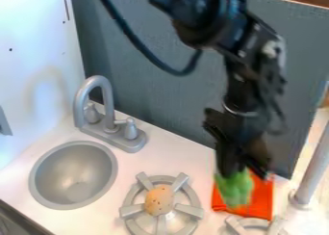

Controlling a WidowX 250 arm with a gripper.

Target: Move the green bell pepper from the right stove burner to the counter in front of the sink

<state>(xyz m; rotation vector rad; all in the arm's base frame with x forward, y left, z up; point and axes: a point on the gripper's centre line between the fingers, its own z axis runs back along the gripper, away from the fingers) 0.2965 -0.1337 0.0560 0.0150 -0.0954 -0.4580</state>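
Nearest us sat a grey burner (132, 211) by the lower edge, a speckled tan oval (158, 200) resting at its centre. To the right of it in the camera view, we saw the black gripper (243, 172) pinching a green thing (235, 187) by its upper end, over an orange cloth (262, 199); whether green thing and cloth touched, we could not tell. Most of the green thing hung below the fingertips, so we judged that a weak grip could let it twist or slip out. Hanging low, it might also have bunched the cloth or clipped the second burner (239, 225) on a sideways move.
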